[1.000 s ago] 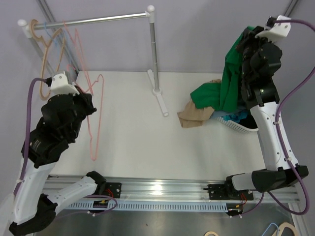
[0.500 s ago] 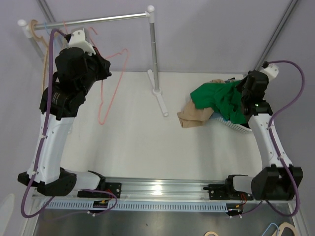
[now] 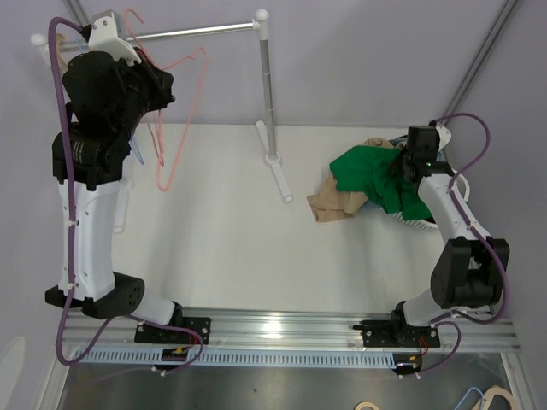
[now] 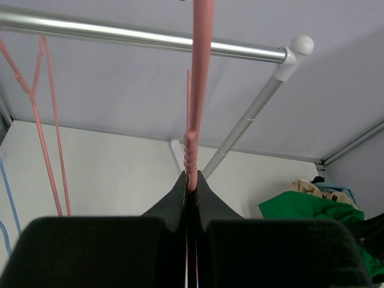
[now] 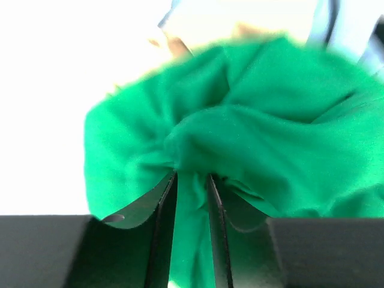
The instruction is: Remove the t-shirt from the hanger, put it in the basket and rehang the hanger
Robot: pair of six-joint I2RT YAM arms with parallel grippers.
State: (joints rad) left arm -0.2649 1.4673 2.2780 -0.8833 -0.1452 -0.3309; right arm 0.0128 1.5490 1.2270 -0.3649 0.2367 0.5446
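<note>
My left gripper (image 3: 162, 84) is raised high at the left, just below the rail (image 3: 197, 32), and is shut on the bare pink hanger (image 4: 198, 72). Its fingertips (image 4: 191, 180) pinch the hanger's ribbed bar, and the hanger (image 3: 161, 183) dangles from them. The green t-shirt (image 3: 366, 175) lies crumpled at the right, off the hanger, on a pile of clothes. My right gripper (image 3: 407, 164) is low, right on the shirt. In the right wrist view its jaws (image 5: 191, 183) stand slightly apart with a fold of the green cloth (image 5: 258, 120) between them.
The rail's upright post (image 3: 267, 94) and its white foot (image 3: 279, 175) stand mid-table. Another pink hanger (image 4: 41, 90) and a blue one (image 4: 3, 204) hang at the rail's left end. A tan garment (image 3: 336, 203) and a white basket (image 3: 420, 224) lie under and beside the shirt.
My left arm lifted the pink hanger up to the rail. My right arm lowered the green t-shirt onto the pile and its jaws have parted.
</note>
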